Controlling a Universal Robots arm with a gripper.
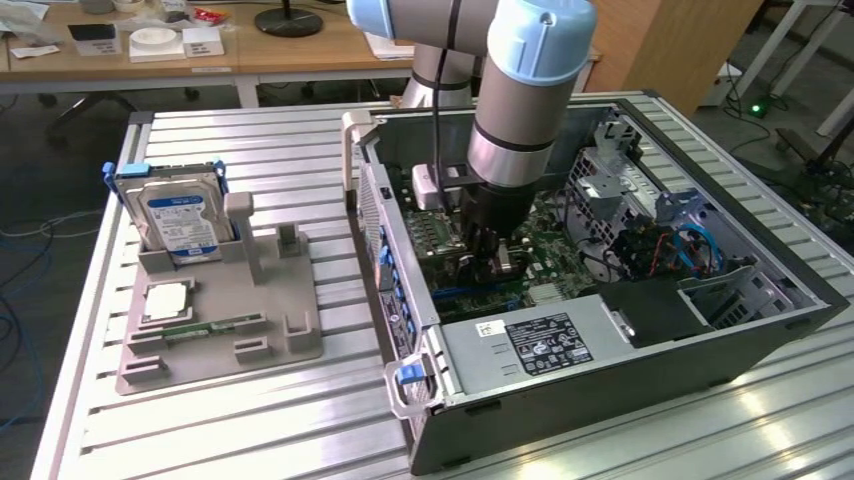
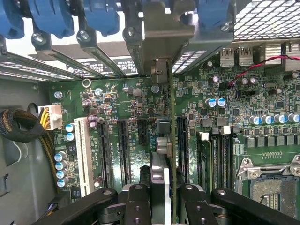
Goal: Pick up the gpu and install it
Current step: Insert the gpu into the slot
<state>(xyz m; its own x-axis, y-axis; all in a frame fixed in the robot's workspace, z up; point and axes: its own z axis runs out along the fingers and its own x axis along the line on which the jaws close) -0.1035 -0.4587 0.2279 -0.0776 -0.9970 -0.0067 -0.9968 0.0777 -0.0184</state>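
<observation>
My gripper [image 1: 483,262] is down inside the open computer case [image 1: 587,390], over the green motherboard [image 1: 554,262]. In the wrist view the gripper [image 2: 164,199] is shut on the gpu [image 2: 171,117]. The card shows edge-on as a thin green line running up to its silver end bracket [image 2: 164,33] at the case's rear slot openings. It stands upright between two black expansion slots [image 2: 124,150], close to the board. Whether it is seated in a slot I cannot tell. In the exterior view the arm hides most of the card.
On the exterior view's left, a grey fixture [image 1: 220,330] holds a silver hard drive with a blue label [image 1: 180,222], a memory stick [image 1: 214,327] and a chip [image 1: 167,300]. Blue latches [image 2: 98,16], yellow-black cables [image 2: 33,126] and the processor socket [image 2: 272,183] surround the card.
</observation>
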